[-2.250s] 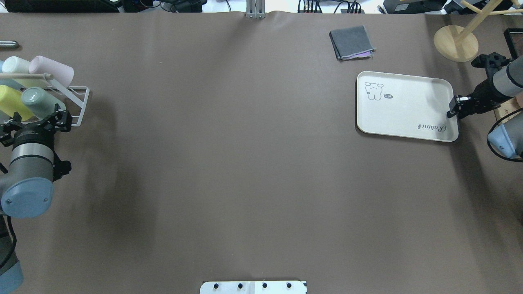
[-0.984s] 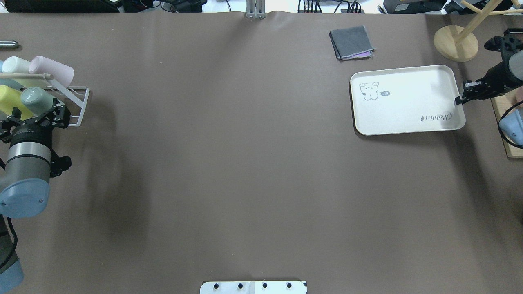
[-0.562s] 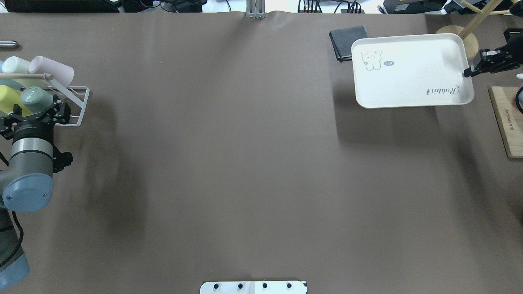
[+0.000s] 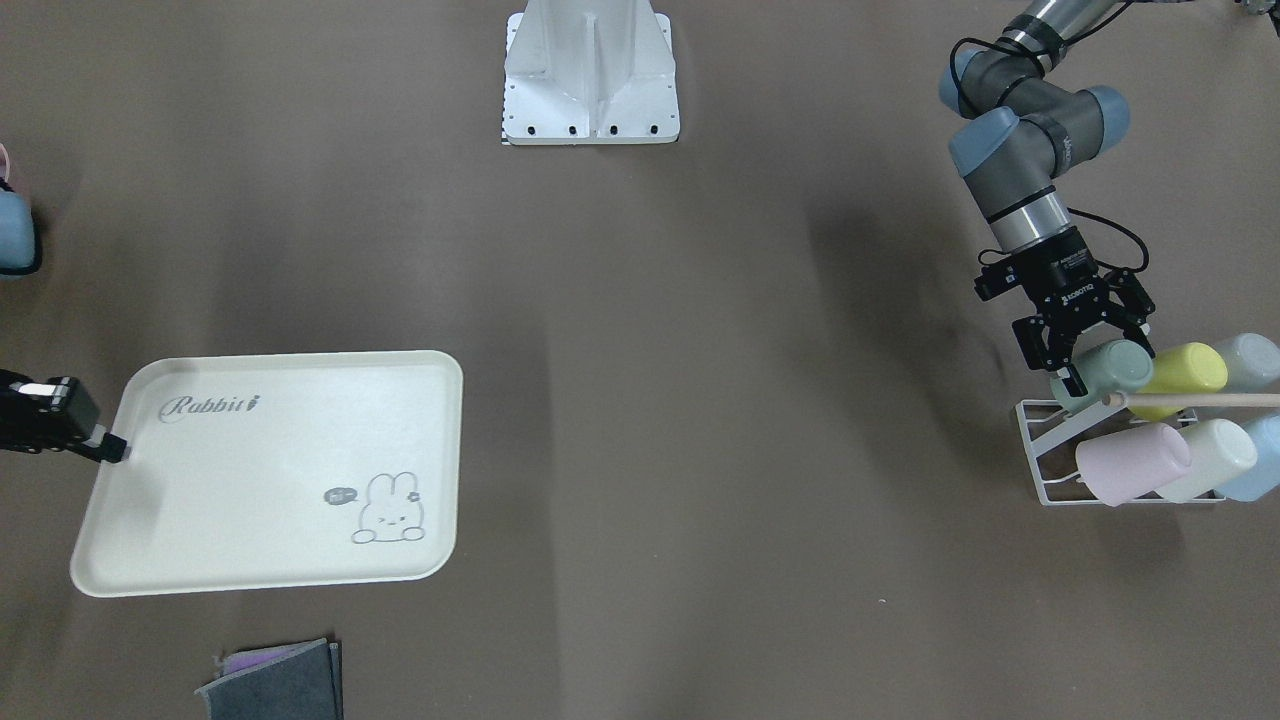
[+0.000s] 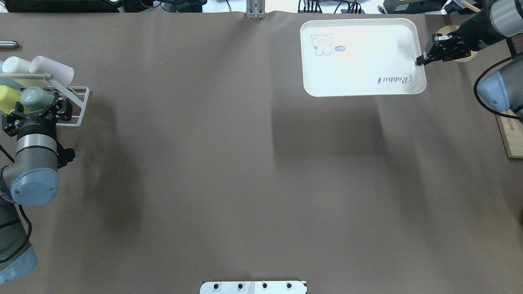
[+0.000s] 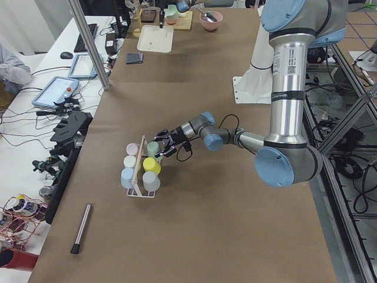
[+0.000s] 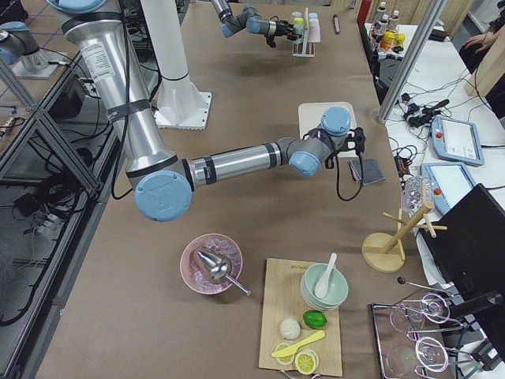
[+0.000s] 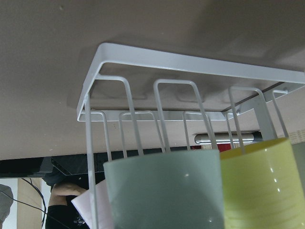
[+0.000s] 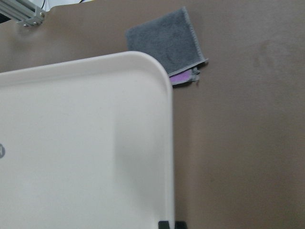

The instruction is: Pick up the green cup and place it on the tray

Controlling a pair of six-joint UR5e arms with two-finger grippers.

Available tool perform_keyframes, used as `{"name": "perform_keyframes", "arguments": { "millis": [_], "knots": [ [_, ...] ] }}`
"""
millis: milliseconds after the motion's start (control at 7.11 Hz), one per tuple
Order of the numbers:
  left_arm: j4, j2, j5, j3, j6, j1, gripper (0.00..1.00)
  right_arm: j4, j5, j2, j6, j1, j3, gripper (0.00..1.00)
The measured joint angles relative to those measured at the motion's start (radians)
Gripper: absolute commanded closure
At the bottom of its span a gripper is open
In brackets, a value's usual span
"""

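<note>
The sage-green cup [image 5: 34,97] lies on its side in a white wire rack [image 5: 77,107] at the table's left edge, next to a yellow-green cup [image 5: 7,100]. My left gripper [image 5: 36,107] is open, its fingers on either side of the green cup's [image 4: 1112,365] base end. The left wrist view shows the cup [image 8: 164,191] close up. My right gripper [image 5: 420,61] is shut on the right rim of the cream tray [image 5: 359,57]. The tray hangs above the table at the far right and casts a shadow below it. The tray [image 4: 260,470] is bare.
The rack also holds pink [image 5: 51,69], cream [image 5: 14,64] and pale blue cups. A grey cloth [image 4: 275,680] lies beyond the tray. A wooden board [image 5: 510,136] sits at the right edge. A metal cylinder [image 5: 8,44] lies far left. The robot's base plate [image 5: 253,287] is at the near edge.
My right gripper has lifted the tray off the table and carried it farther away and to the left. My left gripper has edged forward around the green cup.
</note>
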State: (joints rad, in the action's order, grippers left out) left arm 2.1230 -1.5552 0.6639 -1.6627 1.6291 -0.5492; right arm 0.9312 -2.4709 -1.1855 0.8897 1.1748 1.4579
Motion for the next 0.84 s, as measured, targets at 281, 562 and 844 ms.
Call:
{"name": "perform_keyframes", "arguments": {
  "millis": [281,562,844],
  "knots": [
    [0.0,-0.021,-0.001,0.023,0.0,-0.003,0.02,0.0,0.132,0.04,0.085,-0.14,0.061,1.0],
    [0.0,-0.035,-0.001,0.041,-0.002,-0.004,0.02,0.0,0.231,0.062,0.117,-0.241,0.088,1.0],
    [0.003,-0.044,-0.001,0.064,-0.007,-0.005,0.02,0.001,0.281,0.081,0.145,-0.307,0.081,1.0]
  ]
}}
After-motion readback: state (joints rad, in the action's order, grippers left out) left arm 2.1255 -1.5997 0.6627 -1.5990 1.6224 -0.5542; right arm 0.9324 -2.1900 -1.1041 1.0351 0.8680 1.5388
